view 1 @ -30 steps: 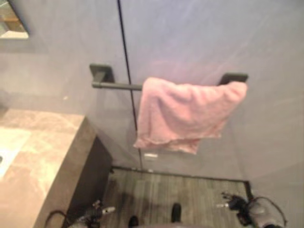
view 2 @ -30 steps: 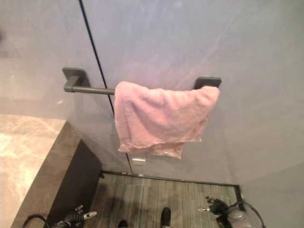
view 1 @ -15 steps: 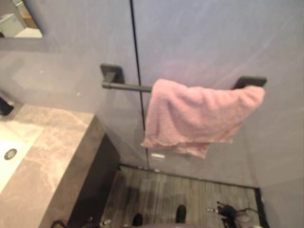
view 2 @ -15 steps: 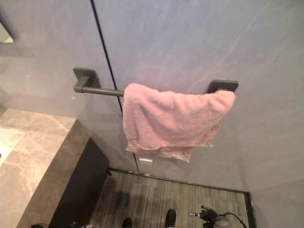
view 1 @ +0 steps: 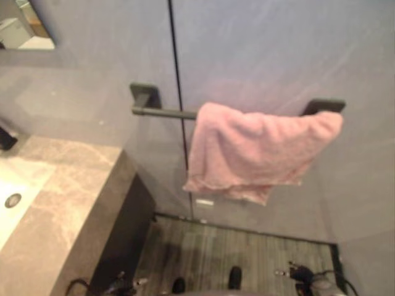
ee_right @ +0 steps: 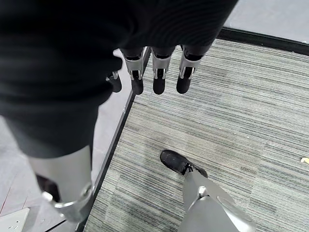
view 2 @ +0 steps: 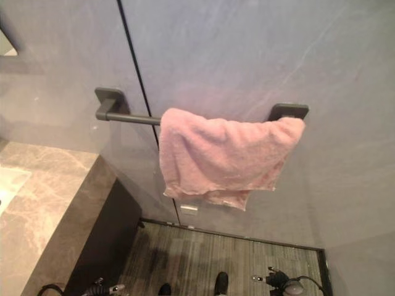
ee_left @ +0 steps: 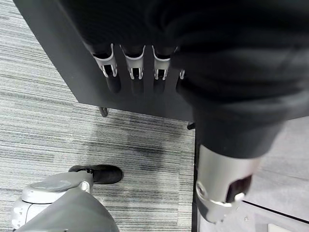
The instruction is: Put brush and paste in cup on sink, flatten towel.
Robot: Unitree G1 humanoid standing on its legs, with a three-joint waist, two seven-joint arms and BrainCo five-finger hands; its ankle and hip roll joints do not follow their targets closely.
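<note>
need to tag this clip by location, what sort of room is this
Most likely a bathroom, or a mock-up of one. A pink towel hangs bunched over a dark wall-mounted rail, and beside it stands a stone-look counter with a sink set into it.

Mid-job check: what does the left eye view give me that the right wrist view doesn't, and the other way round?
Left eye view: the pink towel hangs bunched over the right part of the dark towel bar, not yet flattened. The stone counter holds the sink at its left, and the left hand is low beside the counter. Right wrist view: a close look at the right hand, fingers straight, holding nothing, hanging above the floor. Shared: the grey striped floor and the right hand itself.
</note>
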